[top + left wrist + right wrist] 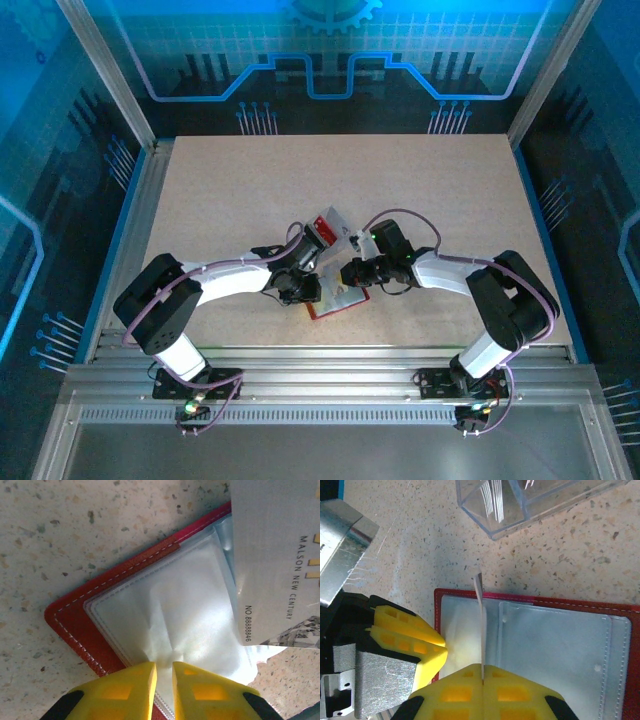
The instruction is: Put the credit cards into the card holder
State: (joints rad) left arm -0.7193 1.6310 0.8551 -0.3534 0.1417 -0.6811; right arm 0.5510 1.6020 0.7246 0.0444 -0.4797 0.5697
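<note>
1. From the top external camera we see both arms reach in to meet just below the middle of the table (250, 190). The red card holder (327, 308) lies open there, at about 6 o'clock from the table's centre. The left gripper (312, 290) comes at it from 9 o'clock and the right gripper (350, 273) from 3 o'clock. Both are right over the holder. From this height we cannot tell how either claw stands
2. At the left wrist we look down on a corner of the card holder (75, 625), red leather with pale stitching, lying flat on the speckled table (75, 530). A grey-clear plastic sleeve (165, 605) rises from it towards 6 o'clock. There the left gripper (164, 680) is over it, with the yellow fingers (127, 692) drawn in to a narrow slit and the film in view between them. At 2 o'clock a pale grey credit card (270, 555) with printed lettering stands over the sleeve's right side
3. At the right wrist the right gripper (482, 671) sits at 6 o'clock with its yellow tips pressed together on a thin credit card (482, 630). We see the card edge-on, running up towards 12 o'clock. It stands over the open card holder (590, 650), near the holder's left side. At 8 o'clock the left gripper (442, 647) has its tips slightly open at the holder's left edge. A clear plastic box (540, 505) rests on the table at 12 o'clock, well apart from the holder, and a shiny silver object (340, 545) sits at 10 o'clock
</note>
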